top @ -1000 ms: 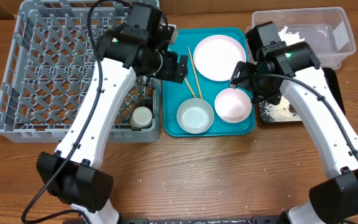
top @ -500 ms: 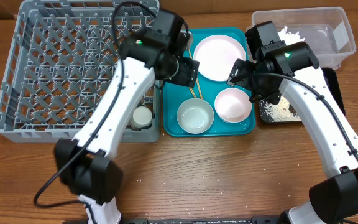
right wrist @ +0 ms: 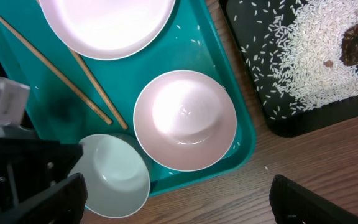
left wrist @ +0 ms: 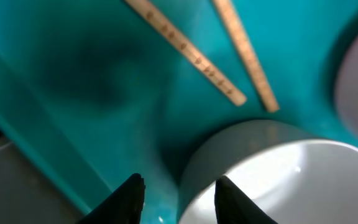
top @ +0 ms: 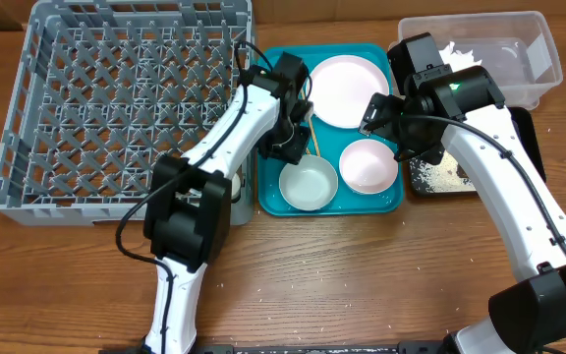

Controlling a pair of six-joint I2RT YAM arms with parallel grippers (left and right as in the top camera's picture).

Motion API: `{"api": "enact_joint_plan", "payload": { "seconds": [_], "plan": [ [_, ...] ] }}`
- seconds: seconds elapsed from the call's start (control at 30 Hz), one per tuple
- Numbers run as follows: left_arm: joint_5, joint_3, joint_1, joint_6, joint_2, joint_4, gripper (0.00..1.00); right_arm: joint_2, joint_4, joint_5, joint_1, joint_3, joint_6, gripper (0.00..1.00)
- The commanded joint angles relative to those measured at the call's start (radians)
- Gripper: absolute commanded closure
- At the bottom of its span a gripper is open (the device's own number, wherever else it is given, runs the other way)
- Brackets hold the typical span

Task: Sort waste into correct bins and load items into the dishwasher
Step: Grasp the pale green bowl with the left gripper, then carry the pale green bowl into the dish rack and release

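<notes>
My left gripper [left wrist: 179, 196] is low over the teal tray [top: 381, 203], and its jaws straddle the rim of the pale bowl [left wrist: 291, 180]. One finger is inside the bowl and the other outside, where a gap still shows. Two wooden chopsticks [left wrist: 191, 53] lie just beyond the bowl. My right gripper [right wrist: 179, 208] hangs open and empty above the pink bowl [right wrist: 185, 118]. The round plate [top: 347, 90] sits at the tray's far end. The grey dish rack [top: 116, 108] stands at the left.
The clear tub [top: 504, 59] at the back right holds a white napkin [top: 457, 49]. Right of the teal tray, the black tray [right wrist: 278, 121] holds scattered rice [right wrist: 297, 56] and a brown lump [right wrist: 356, 43]. Bare wooden table [top: 362, 285] lies in front.
My left arm came down over the teal tray at the pale bowl, its jaws narrowing. The right arm barely moved.
</notes>
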Motion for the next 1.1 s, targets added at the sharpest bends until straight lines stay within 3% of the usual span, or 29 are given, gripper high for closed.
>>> {"api": "enact_joint_plan", "payload": {
  "seconds": [0.0,0.1,0.27,0.33,0.83,1.0,1.07],
  "plan": [
    [0.011,0.000,-0.007,0.032,0.014,-0.006,0.62,-0.007,0.006,0.010,-0.006,-0.004,0.004,0.05],
    [0.019,0.000,-0.007,0.049,0.014,-0.005,0.65,-0.007,0.007,0.010,-0.006,-0.004,0.004,0.05],
    [0.023,0.000,-0.007,0.049,0.014,-0.008,0.92,-0.007,0.006,0.010,-0.006,-0.004,0.004,0.05],
    [0.019,0.000,-0.007,0.059,0.014,-0.021,0.95,-0.007,0.006,0.010,-0.006,-0.004,0.004,0.05],
    [0.000,0.058,0.014,0.055,-0.021,-0.093,0.96,-0.007,0.006,0.010,-0.006,-0.004,0.005,0.00],
    [-0.161,0.153,0.041,-0.019,-0.144,-0.090,0.96,-0.007,0.006,0.010,-0.006,-0.004,0.004,0.00],
    [-0.309,0.164,0.048,-0.047,-0.196,-0.049,0.96,-0.007,0.006,0.010,-0.006,-0.004,0.004,0.00]
  ]
}}
